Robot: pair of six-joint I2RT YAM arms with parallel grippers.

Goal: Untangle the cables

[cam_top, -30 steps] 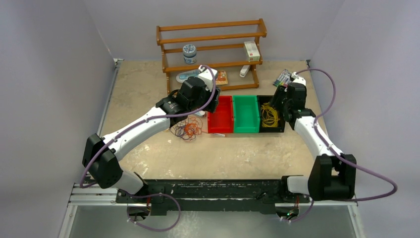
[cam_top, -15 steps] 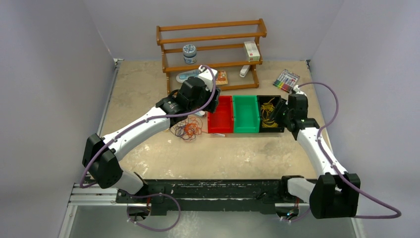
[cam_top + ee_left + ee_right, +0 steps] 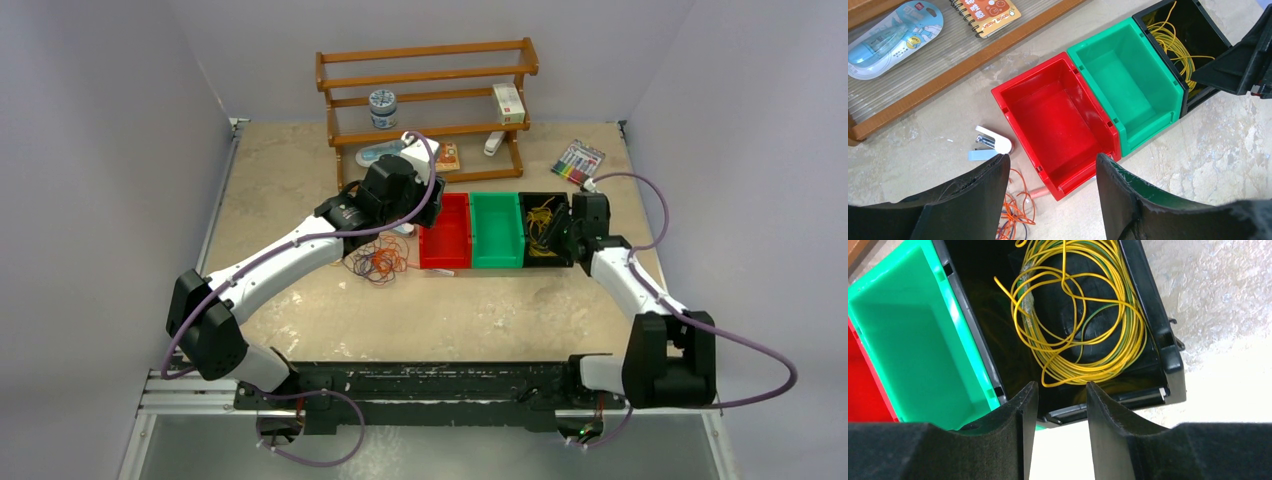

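One yellow cable (image 3: 1083,315) lies coiled inside the black bin (image 3: 1154,315), which stands at the end of a row next to the green bin (image 3: 908,340) and the red bin (image 3: 1048,115). The rest of the cables, orange-red ones and dark ones, are in a small tangle (image 3: 378,262) on the worktop (image 3: 500,320), just beside the red bin and under the left arm. So the job looks partly done: one colour is sorted out, and the messy bunch is not yet pulled apart. The right fingers (image 3: 1025,400) hang over the near end of the black bin with only a narrow gap between them, and they hold nothing. The left fingers (image 3: 993,175) are spread wide and empty too, up above the near corner of the red bin, with a few orange strands showing below them. I think the next move is for the right arm to go down to the yellow cable in the black bin, while the left arm stays still. The strands are very thin and looped through each other, so a fast pull might drag the whole bunch along.
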